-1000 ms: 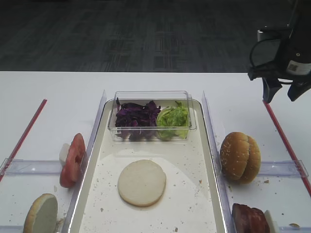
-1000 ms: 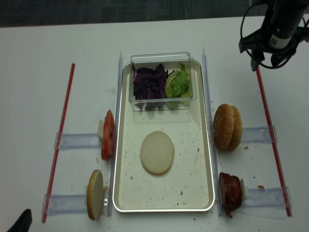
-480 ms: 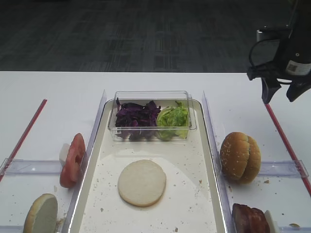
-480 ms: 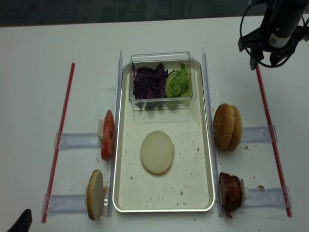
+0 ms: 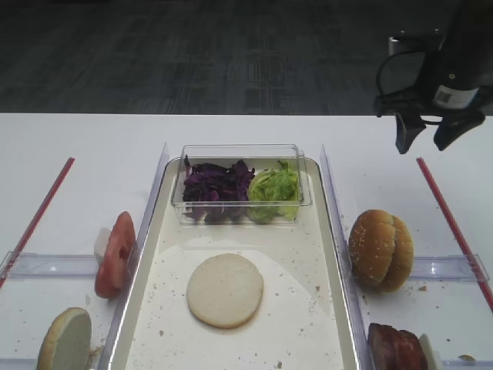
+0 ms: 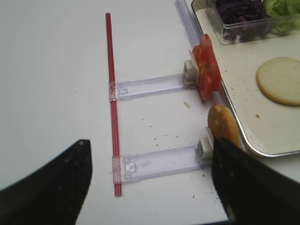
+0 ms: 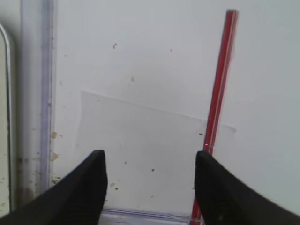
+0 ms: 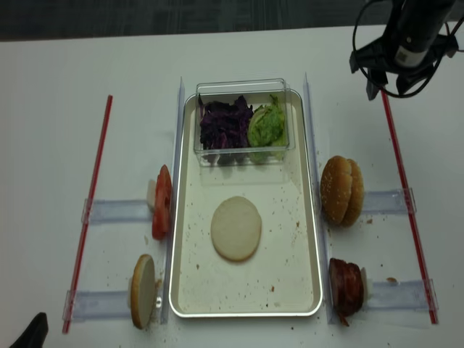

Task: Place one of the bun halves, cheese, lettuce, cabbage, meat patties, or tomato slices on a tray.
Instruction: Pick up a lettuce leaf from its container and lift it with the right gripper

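The right arm's black two-fingered gripper [image 5: 426,139] hangs over bare white tabletop with its jaws standing apart and nothing between them; the wrist view shows only table, a clear plastic rail and a red strip under it. The large rectangular silver-rimmed tray [image 5: 333,231] lies below and to the left of it, with one pale flat round bun half [image 5: 225,290] already on its crumb-speckled floor. The nearest loose ingredient is the pair of golden-brown sesame-seeded bun halves [image 5: 380,249] standing on edge, almost straight towards me from the gripper and just outside the tray's right rim; the dark reddish-brown meat patties [image 5: 396,347] sit further along the same line. That makes the right arm the natural one for either. The left gripper [image 6: 150,183] waits high by the tray's near left corner, jaws spread and empty.

Compared with a second ago, the right gripper has drifted left and slightly away.
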